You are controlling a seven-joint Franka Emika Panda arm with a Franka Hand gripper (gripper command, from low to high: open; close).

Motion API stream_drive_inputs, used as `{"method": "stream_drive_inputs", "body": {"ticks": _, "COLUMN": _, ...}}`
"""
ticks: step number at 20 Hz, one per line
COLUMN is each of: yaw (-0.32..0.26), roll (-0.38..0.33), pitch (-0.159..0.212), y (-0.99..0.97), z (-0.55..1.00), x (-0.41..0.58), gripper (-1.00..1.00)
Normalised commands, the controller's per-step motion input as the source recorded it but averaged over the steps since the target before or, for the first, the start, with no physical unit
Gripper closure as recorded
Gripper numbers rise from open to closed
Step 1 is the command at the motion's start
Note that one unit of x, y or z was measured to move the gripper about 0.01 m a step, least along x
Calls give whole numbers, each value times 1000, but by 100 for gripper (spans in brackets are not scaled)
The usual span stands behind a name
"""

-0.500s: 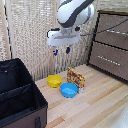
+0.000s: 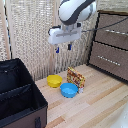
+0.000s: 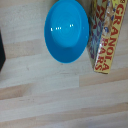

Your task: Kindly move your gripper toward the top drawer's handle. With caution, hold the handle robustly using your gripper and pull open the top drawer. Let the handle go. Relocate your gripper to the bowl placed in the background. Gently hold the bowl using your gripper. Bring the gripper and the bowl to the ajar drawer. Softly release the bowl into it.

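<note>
pincer [image 2: 62,48]: hangs in the air above the bowls, holding nothing; the two dark blue tips show a gap between them, so I read it as released.
top drawer [image 2: 114,31]: at the exterior view's right, dark brown; front looks flush with the dresser, so judged not yet pulled.
handle [image 2: 116,31]: slim silver bar across the drawer front, well apart from the pincer. Judged stiff metal and smooth; grip it at mid-bar with the tips on either side of the bar, and clamp firmly so it does not slip during the pull.
bowl [image 2: 54,80]: yellow, on the wooden surface [image 2: 100,102], just beside the blue bowl [image 2: 69,90] and near the granola box [image 2: 76,78]. Not in the wrist view, which shows only the blue bowl [image 3: 66,31] and the box [image 3: 105,35].
bowl handling: judged light, rigid plastic with a slick rim; take the rim wall on the side away from the blue bowl, with a gentle pinch.
black fabric box [image 2: 20,100]: at the exterior view's left, not involved.
</note>
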Motion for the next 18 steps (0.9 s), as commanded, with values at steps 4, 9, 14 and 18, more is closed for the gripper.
{"method": "stream_drive_inputs", "body": {"ticks": 4, "yaw": 143, "roll": -191, "pitch": -70, "y": -344, "z": 176, "x": -17, "gripper": -100}}
{"method": "stream_drive_inputs", "body": {"ticks": 9, "yaw": 140, "roll": -261, "pitch": -88, "y": -324, "z": 0, "x": -12, "gripper": -100}}
{"method": "stream_drive_inputs", "body": {"ticks": 14, "yaw": 135, "roll": -309, "pitch": -64, "y": -283, "z": -18, "x": 0, "gripper": -100}}
{"method": "stream_drive_inputs", "body": {"ticks": 18, "yaw": 59, "roll": -370, "pitch": 2, "y": -191, "z": -54, "x": 106, "gripper": -100}}
